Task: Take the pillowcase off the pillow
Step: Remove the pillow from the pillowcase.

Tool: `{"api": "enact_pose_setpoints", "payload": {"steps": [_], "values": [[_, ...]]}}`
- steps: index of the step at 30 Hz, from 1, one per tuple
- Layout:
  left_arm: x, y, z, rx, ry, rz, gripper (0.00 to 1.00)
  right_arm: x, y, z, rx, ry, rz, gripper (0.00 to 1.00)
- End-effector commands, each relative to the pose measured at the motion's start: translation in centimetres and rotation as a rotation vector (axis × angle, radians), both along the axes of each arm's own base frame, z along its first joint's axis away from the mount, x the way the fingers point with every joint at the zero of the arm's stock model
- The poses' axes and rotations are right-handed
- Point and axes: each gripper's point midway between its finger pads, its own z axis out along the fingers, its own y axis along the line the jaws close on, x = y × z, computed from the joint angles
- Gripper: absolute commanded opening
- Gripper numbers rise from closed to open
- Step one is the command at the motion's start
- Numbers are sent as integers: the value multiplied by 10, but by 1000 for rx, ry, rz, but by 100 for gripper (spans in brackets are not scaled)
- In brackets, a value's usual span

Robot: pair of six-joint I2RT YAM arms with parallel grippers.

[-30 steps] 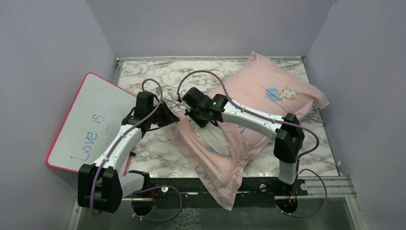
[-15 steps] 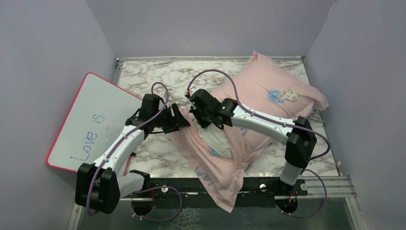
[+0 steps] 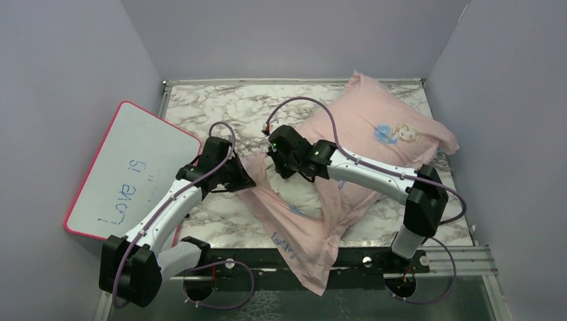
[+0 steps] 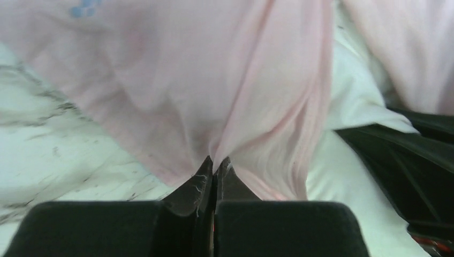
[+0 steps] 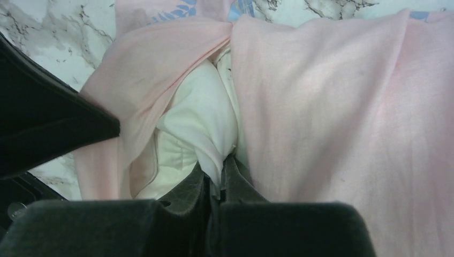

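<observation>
The pale pink pillowcase [image 3: 374,127] lies slantwise from the table's far right to its near edge, where its loose open end [image 3: 301,244] hangs over. The white pillow [image 3: 297,194] bulges out of the opening at the middle. My left gripper [image 3: 249,179] is shut on the pink pillowcase's edge [image 4: 225,123], left of the opening. My right gripper [image 3: 279,167] is shut on a fold of the white pillow [image 5: 206,123], with pink cloth [image 5: 332,107] to its right. The pillow also shows in the left wrist view [image 4: 353,101].
A pink-edged whiteboard [image 3: 127,167] with blue writing leans at the left, half off the marble table [image 3: 220,103]. Purple walls close in the left, back and right. A metal rail [image 3: 374,257] runs along the near edge by the arm bases.
My left gripper has moved nearer, taking hold of the pillowcase's edge. My right gripper has barely moved, holding the white pillow.
</observation>
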Motion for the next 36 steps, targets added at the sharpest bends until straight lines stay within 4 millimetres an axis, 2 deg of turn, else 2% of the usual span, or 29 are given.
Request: {"api": "enact_pose_setpoints", "payload": {"steps": [1,6,8,11,16,21,23,27,30,32,34,36], "values": [[24,69,3,282,-31,259,0,-3,-23,4,-39,-41,-20,1],[43,131,6,314,-14,411,0,-12,-36,-6,-82,-59,55,1],[52,136,7,297,-21,408,0,-17,-37,-5,-69,-55,84,1],[66,131,3,274,-16,385,0,-26,-27,5,9,-53,147,1],[84,117,-20,207,29,358,0,-46,-7,38,175,-92,314,0],[83,115,-60,200,117,373,0,-56,-1,73,333,-189,379,1],[81,111,-70,182,133,356,0,-57,-1,82,364,-215,384,1],[74,91,-73,124,114,232,0,-37,-2,89,353,-247,270,1],[62,80,-76,142,102,165,0,-19,4,106,371,-274,182,1],[51,71,-78,145,108,135,0,-9,13,126,420,-299,143,1],[40,63,-83,153,122,128,0,2,19,154,489,-354,99,1],[29,55,-89,168,137,120,0,20,17,177,534,-415,-4,1]]}}
